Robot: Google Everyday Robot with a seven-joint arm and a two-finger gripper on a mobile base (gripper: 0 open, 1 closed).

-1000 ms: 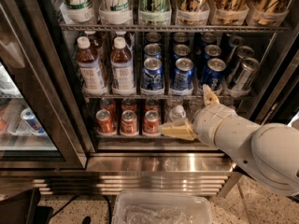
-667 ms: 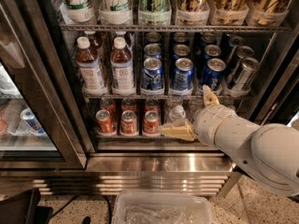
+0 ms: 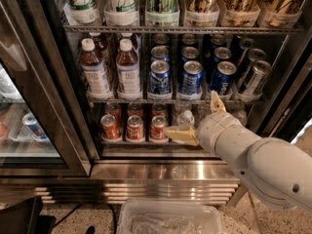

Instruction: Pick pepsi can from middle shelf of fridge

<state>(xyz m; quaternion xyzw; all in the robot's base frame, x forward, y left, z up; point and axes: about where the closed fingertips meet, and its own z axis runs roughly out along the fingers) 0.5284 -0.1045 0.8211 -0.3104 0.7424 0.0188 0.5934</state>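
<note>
Gripper [image 3: 191, 113] at my frame's lower centre, fingers spread and empty, just below the pepsi can [image 3: 223, 78] on the middle shelf [image 3: 161, 101].

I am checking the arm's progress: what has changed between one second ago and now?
The arm shifted slightly. The gripper stays open, holding nothing, in front of the fridge, just below the middle shelf. The pepsi cans stand in their lanes as before.

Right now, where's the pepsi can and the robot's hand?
pepsi can [image 3: 222, 79], camera view, blue side of the front right one.
hand [image 3: 189, 112], camera view, between its open fingers, just below that can.
</note>
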